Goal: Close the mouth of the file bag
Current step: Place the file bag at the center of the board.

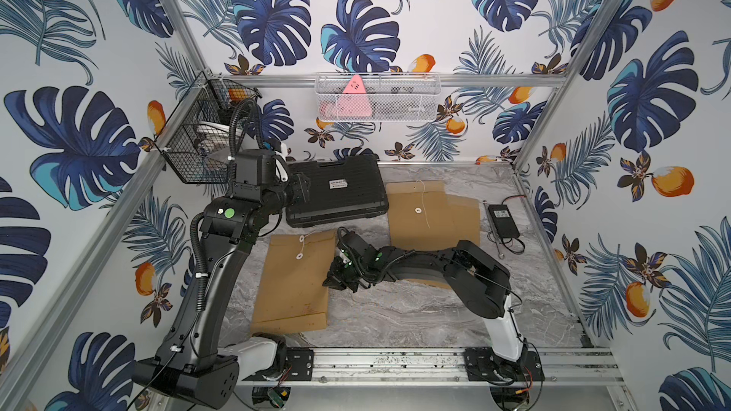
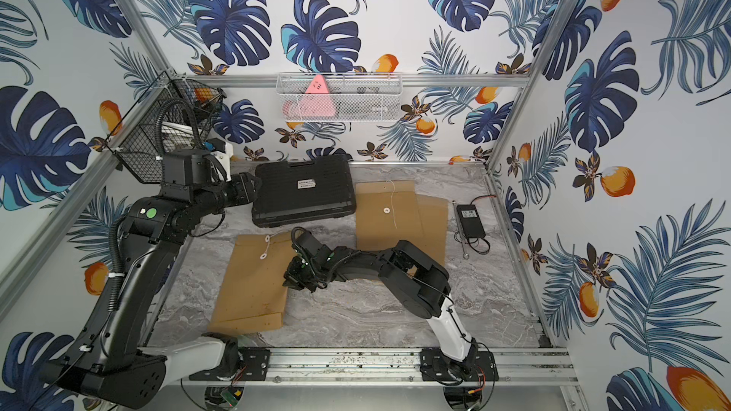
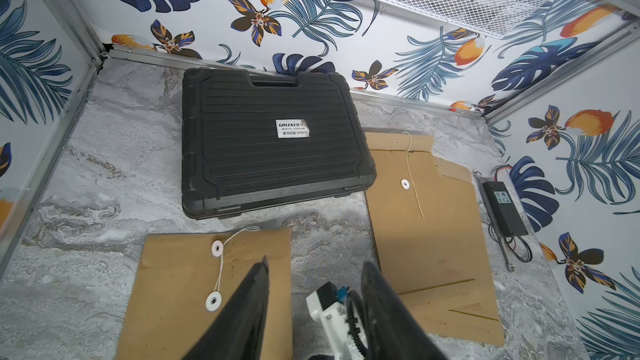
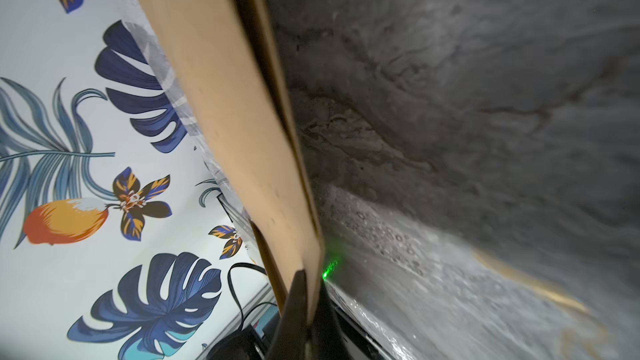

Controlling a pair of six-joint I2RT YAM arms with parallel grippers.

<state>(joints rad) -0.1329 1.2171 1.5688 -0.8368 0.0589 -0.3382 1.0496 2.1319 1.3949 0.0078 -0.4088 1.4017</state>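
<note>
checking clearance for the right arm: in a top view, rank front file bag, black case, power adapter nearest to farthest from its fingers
1. front file bag, edge pinched by the right gripper
2. black case, behind it, at the back
3. power adapter, far right side

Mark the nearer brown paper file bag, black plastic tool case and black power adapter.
Nearer brown paper file bag (image 1: 292, 286): in a top view, its middle.
Black plastic tool case (image 3: 277, 167): left wrist view, ribbed lid.
Black power adapter (image 1: 503, 221): in a top view, body centre.

2 overhead views, 2 wrist close-ups
</note>
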